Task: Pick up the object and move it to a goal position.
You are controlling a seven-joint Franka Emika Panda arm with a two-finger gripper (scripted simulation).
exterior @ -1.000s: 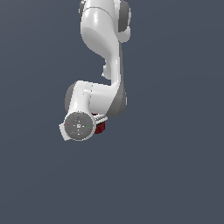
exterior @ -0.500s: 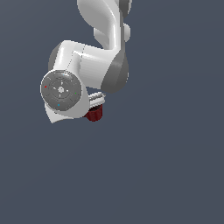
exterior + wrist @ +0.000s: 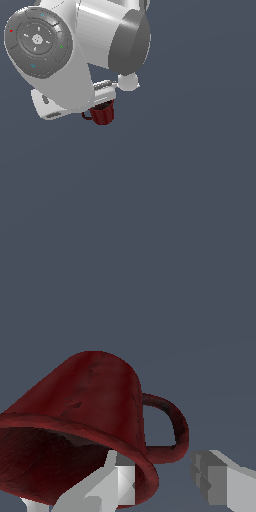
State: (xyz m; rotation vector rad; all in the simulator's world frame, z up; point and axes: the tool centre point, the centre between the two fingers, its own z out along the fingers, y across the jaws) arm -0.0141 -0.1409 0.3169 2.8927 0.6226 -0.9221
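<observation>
The small dark red mug (image 3: 102, 114) hangs in the air just under the white arm's hand, its looped handle (image 3: 86, 116) pointing to the exterior view's left. In the wrist view the mug (image 3: 95, 396) fills the lower left of the frame, its dark inside facing the camera and its handle (image 3: 172, 426) to one side. My gripper (image 3: 103, 99) is shut on the mug. One finger (image 3: 107, 483) sits inside the rim and the other finger (image 3: 217, 481) is outside, by the handle. The gripper (image 3: 160, 478) clamps the mug's wall.
The big white arm links and the round grey wrist flange (image 3: 39, 41) fill the upper left of the exterior view. A small pale ball (image 3: 128, 81) shows beside the hand. All around is flat dark grey-blue ground (image 3: 190, 190).
The arm has swung up and toward the exterior camera, so it looks much larger. The mug has travelled with the gripper and stays in its hold.
</observation>
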